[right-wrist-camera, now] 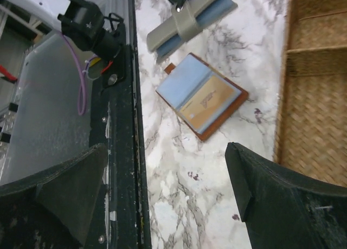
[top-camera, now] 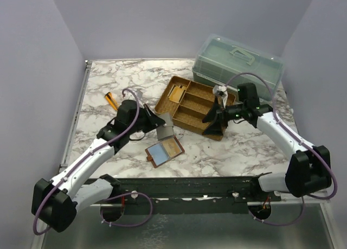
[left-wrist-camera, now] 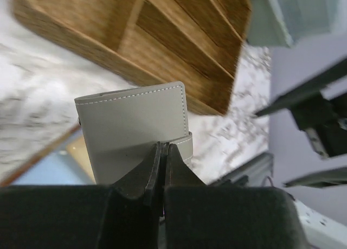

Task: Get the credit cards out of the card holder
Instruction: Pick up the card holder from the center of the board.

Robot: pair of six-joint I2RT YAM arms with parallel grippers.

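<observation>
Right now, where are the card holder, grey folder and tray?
card holder [top-camera: 165,152], top view, centre fold.
grey folder [left-wrist-camera: 130,127], left wrist view, front cover.
tray [top-camera: 191,117], top view, bare near compartment.

Card holder [top-camera: 164,152]: reddish-brown edge, inner panels pale blue and tan-orange (faint dark print on tan one)
Grey folder [left-wrist-camera: 130,124], 12 o'clock from it: light grey, white stitching, blue inside
Table [top-camera: 108,81]: white marble, grey-brown veins
Woven tray [top-camera: 195,110], 1 o'clock: golden-brown weave
Lidded box [top-camera: 238,64], 2 o'clock: translucent pale green
Small object [top-camera: 111,100], 10 o'clock: orange, black end
Cables [right-wrist-camera: 82,91]: purple
</observation>
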